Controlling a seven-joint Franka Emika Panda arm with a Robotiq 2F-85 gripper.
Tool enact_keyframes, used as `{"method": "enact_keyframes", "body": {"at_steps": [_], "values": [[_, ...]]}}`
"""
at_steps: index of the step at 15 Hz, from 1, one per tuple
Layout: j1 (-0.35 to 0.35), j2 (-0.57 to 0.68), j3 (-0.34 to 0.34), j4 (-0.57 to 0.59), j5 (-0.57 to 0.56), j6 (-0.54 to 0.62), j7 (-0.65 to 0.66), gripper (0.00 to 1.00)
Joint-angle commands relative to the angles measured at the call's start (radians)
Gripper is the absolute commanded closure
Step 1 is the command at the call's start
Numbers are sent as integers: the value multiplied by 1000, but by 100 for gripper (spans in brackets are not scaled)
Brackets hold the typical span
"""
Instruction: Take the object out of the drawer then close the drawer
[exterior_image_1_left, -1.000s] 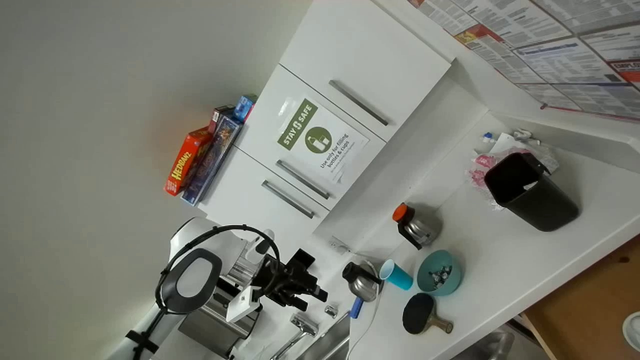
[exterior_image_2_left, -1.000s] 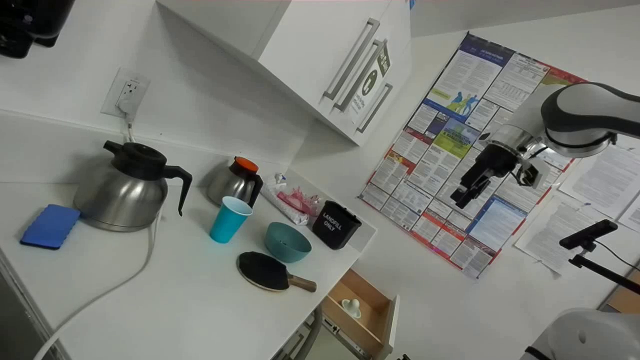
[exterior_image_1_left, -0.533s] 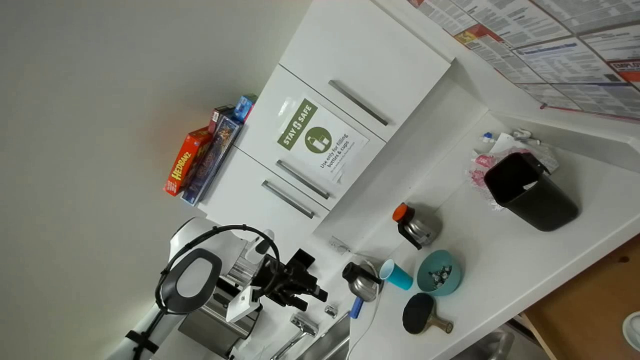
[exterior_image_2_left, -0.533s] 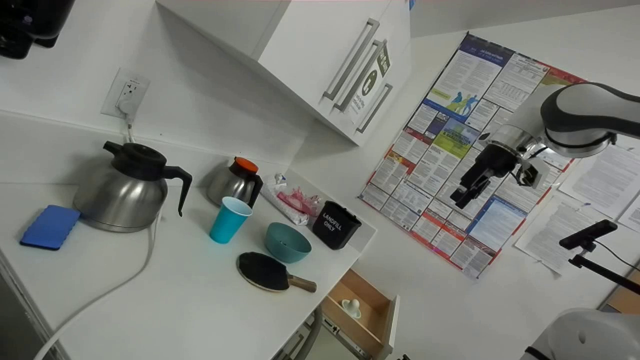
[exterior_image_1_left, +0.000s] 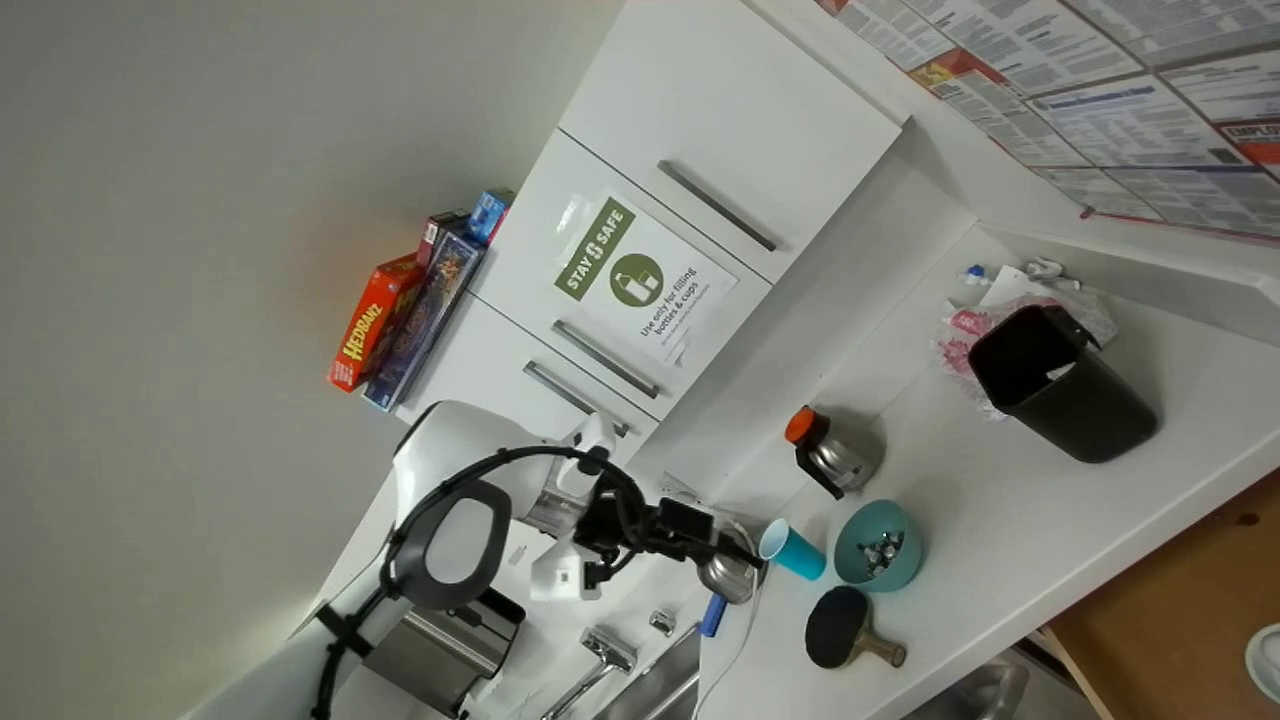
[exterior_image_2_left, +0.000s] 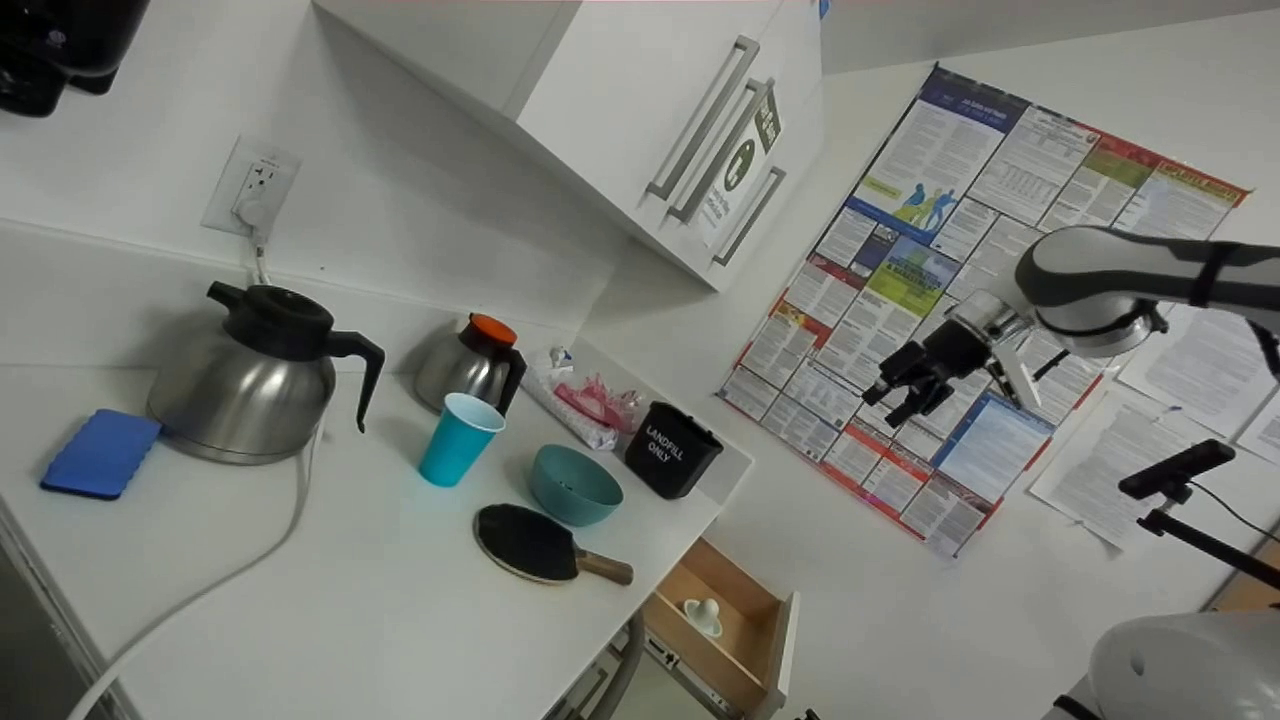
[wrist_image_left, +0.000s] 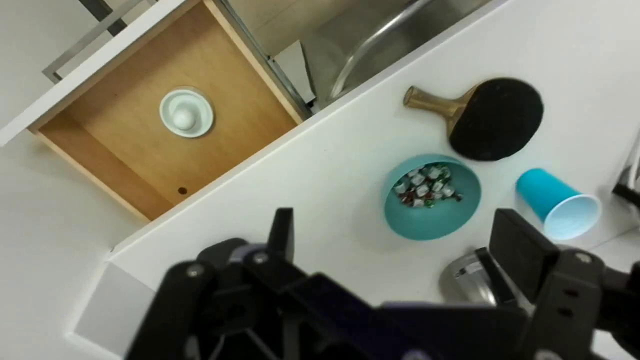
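Note:
The wooden drawer (wrist_image_left: 245, 135) with a white front stands open below the counter edge at the upper left of the wrist view. It also shows in both exterior views (exterior_image_2_left: 745, 640) (exterior_image_1_left: 1150, 620). A small round white dish-like object with a knob (wrist_image_left: 186, 112) lies in it; it also shows in both exterior views (exterior_image_2_left: 703, 617) (exterior_image_1_left: 1268, 660), cut by the frame edge in one of them. My gripper (wrist_image_left: 394, 222) is open and empty, high above the counter and apart from the drawer. It also shows in both exterior views (exterior_image_2_left: 885, 405) (exterior_image_1_left: 738, 553).
On the counter stand a teal bowl (wrist_image_left: 425, 215) of wrapped candies, a black paddle (wrist_image_left: 495, 120), a blue cup (wrist_image_left: 547, 197), two steel carafes (exterior_image_2_left: 240, 390) (exterior_image_2_left: 465, 370), a black bin (exterior_image_1_left: 1070, 390) and a blue sponge (exterior_image_2_left: 100, 453). Upper cabinets (exterior_image_1_left: 730, 120) hang above. A white cord crosses the counter.
The arm has moved toward the counter items, right in an exterior view and left and slightly down in an exterior view. The wrist has turned. The drawer and object have not moved.

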Motion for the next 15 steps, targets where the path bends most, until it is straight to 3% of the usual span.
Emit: {"method": "enact_keyframes", "body": {"at_steps": [1, 5, 8, 9, 15], "values": [[-50, 181, -66, 17, 21, 163, -10, 0], [-83, 372, -132, 24, 77, 313, -22, 0], [-105, 487, -143, 29, 137, 367, -21, 0], [-120, 424, -117, 2, 109, 347, -13, 0], [-130, 492, -115, 23, 125, 363, -11, 0]]}}
